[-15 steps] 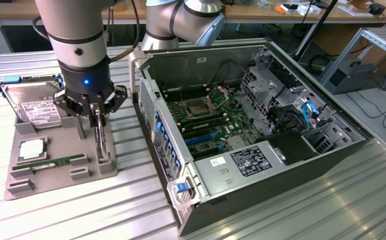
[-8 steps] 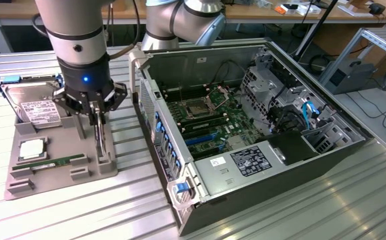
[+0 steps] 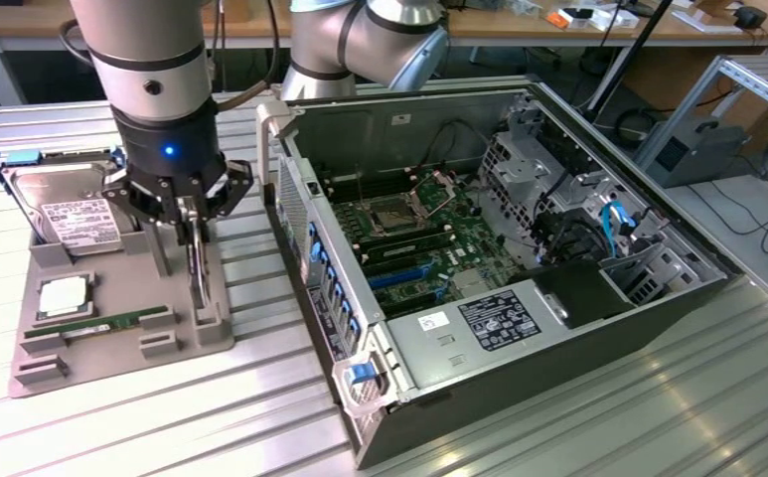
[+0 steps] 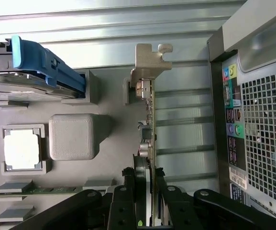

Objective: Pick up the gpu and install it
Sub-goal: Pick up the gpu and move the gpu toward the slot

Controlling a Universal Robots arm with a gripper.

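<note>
Exterior view: the open case takes up the table's middle. The grey tray lies beside it, toward the exterior view's left, with the hard drive at its far end. The gpu stands on edge along the tray's edge nearest the case. The gripper is clenched on the gpu, one finger on each face. The hold looks narrow, so the card could pivot in it. It could then bind in its slot or catch its bracket on the case wall.
</note>
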